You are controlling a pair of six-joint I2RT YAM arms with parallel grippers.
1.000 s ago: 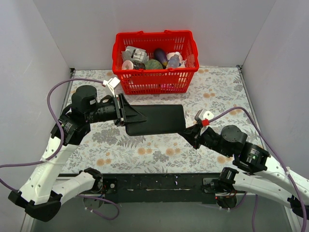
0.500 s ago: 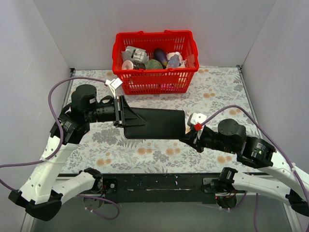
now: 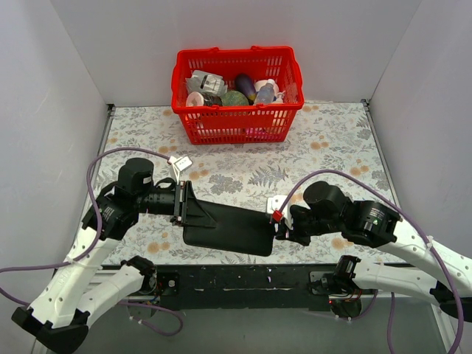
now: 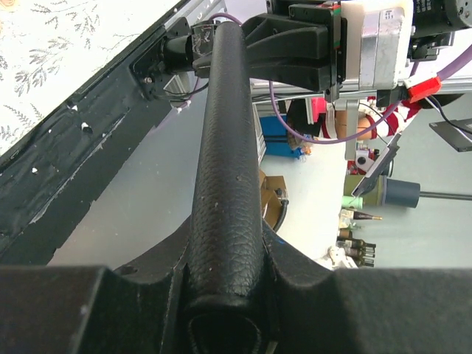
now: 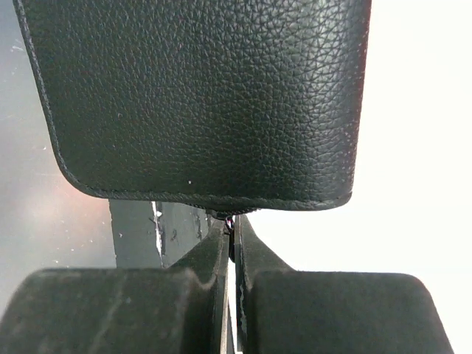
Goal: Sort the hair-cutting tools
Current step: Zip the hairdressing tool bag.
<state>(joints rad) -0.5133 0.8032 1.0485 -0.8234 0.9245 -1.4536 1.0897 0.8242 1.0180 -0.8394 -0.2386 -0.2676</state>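
Observation:
The flat black folding case (image 3: 228, 228) hangs between both grippers near the table's front edge. My left gripper (image 3: 193, 214) is shut on its left end; in the left wrist view the case (image 4: 225, 147) runs away from the jaws (image 4: 225, 254) as a rounded leather spine. My right gripper (image 3: 274, 225) is shut at the case's right edge. In the right wrist view the fingers (image 5: 232, 228) pinch a small zip tab under the case's (image 5: 199, 96) seam. The silver scissors and the black comb are out of view.
A red plastic basket (image 3: 236, 110) with bottles and packets stands at the back middle of the flower-patterned table (image 3: 332, 140). The black front rail (image 3: 236, 284) lies just below the case. Grey walls close in the left, right and back.
Both arms have carried the case from the table's middle toward the near edge and slightly left. Both grips stay as they were.

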